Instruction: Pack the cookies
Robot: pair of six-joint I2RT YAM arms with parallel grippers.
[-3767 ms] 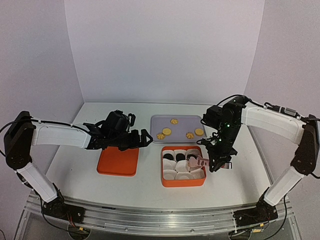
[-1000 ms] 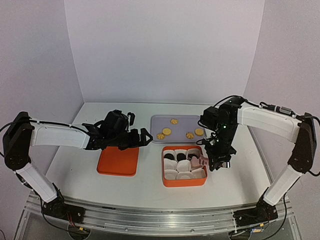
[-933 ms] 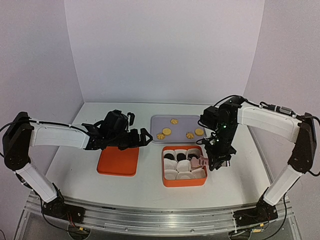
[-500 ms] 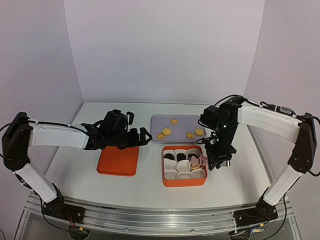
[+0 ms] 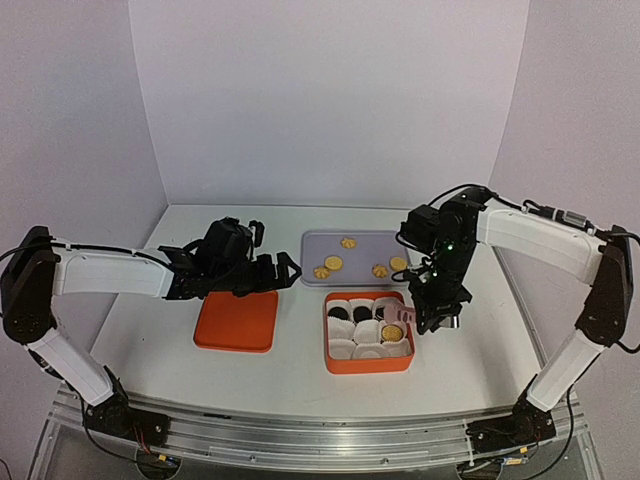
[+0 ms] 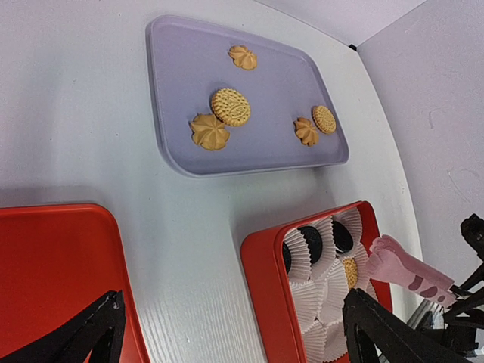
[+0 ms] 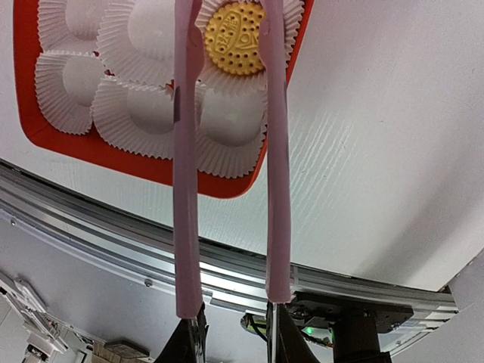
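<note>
Right wrist view: right end effector [image 7: 234, 333] clamped on pink tongs [image 7: 185, 189], tips open above 1 yellow cookie [image 7: 235, 38] lying in a paper cup [image 7: 227, 82] of the red box [image 5: 366, 366]. 5 cookies [image 6: 231, 107] lie on the purple tray [image 6: 174, 91]; left end effector [image 6: 234, 333] gapes wide apart.

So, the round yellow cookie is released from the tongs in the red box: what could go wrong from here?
1. The yellow cookie lies released in its paper cup, below the open tips of the pink tongs in the right gripper. If the tips dip again, they might drag it out of its paper cup.
2. The tong arms pass over neighbouring cups; pulling back could shift them.
3. That cup sits against the wall of the red box, so a nudge could tip the cookie out.
</note>
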